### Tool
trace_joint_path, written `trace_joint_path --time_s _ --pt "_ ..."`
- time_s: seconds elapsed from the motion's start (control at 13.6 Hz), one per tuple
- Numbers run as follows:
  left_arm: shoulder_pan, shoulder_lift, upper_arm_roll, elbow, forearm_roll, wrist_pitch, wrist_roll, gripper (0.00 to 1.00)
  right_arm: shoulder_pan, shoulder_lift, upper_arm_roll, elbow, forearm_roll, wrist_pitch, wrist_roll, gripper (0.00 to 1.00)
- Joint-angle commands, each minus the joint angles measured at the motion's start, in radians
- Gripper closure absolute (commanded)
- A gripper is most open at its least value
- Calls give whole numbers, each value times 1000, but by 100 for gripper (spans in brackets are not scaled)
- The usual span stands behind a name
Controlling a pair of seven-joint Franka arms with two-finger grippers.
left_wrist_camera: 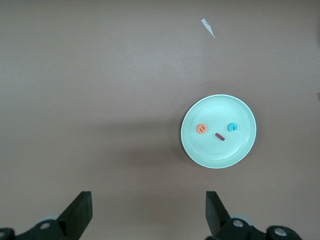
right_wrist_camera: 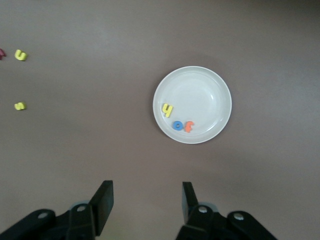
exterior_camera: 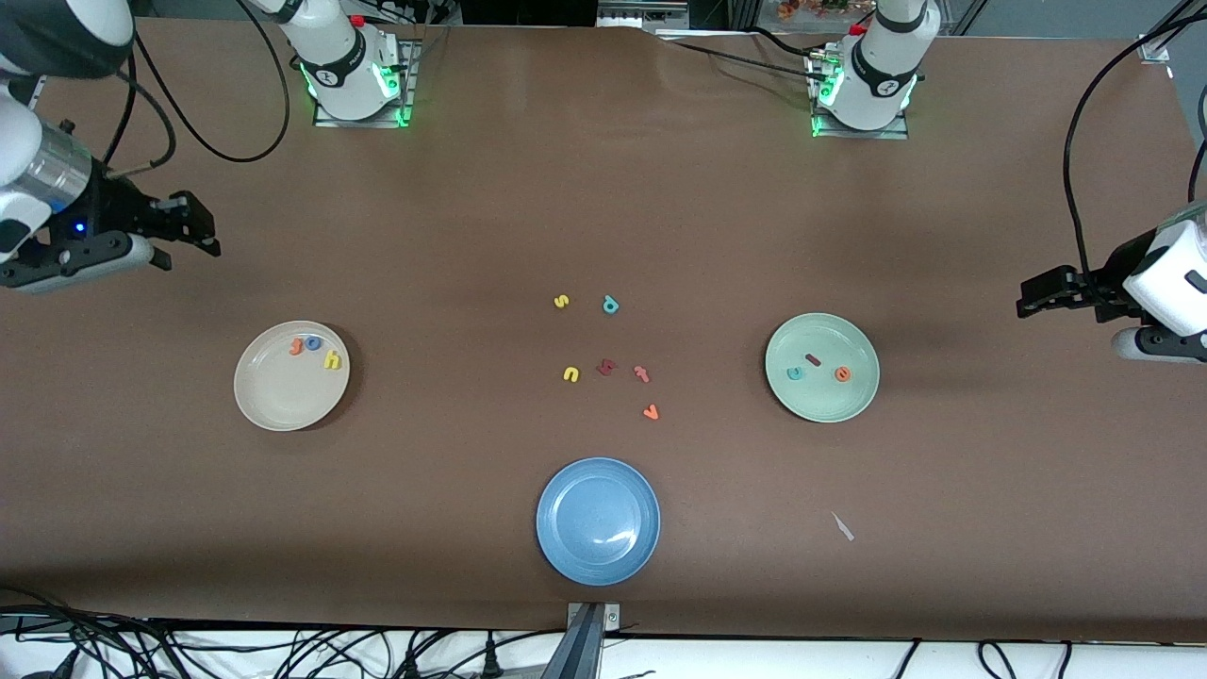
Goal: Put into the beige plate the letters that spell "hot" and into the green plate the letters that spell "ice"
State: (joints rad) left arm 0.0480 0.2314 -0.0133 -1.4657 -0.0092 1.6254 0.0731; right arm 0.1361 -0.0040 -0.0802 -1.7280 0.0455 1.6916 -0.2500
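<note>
The round cream-beige plate (right_wrist_camera: 192, 104) holding yellow "h" (right_wrist_camera: 167, 109), blue "o" (right_wrist_camera: 178, 125) and orange "t" (right_wrist_camera: 188, 126) lies apart from the empty, parted right gripper (right_wrist_camera: 147, 200). The pale mint-green plate (left_wrist_camera: 218, 131) with its three letters lies apart from the wide-open left gripper (left_wrist_camera: 148, 212). Only the front view shows the blue plate (exterior_camera: 598, 521).

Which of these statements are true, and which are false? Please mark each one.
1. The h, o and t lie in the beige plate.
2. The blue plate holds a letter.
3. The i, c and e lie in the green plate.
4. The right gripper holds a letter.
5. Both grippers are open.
1. True. The yellow h, blue o and orange t lie in the beige plate.
2. False. The blue plate has nothing in it.
3. True. The i, c and e lie in the green plate.
4. False. The right gripper holds nothing.
5. True. The left gripper is open too.
</note>
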Motion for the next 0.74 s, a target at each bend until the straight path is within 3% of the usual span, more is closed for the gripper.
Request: trace_joint_path --time_s 0.0,0.15,0.52,0.66 --pt "1 6 3 -1 -21 11 25 1 -6 -2 43 16 -41 -20 28 36" --pt "1 3 3 1 -18 11 25 1 -7 1 49 34 -88 -26 44 36" --pt "1 3 -1 -1 -17 11 25 1 -51 19 51 91 -87 -36 35 36" --pt "1 5 -1 -2 -18 11 25 1 -88 19 85 91 -87 -36 35 36"
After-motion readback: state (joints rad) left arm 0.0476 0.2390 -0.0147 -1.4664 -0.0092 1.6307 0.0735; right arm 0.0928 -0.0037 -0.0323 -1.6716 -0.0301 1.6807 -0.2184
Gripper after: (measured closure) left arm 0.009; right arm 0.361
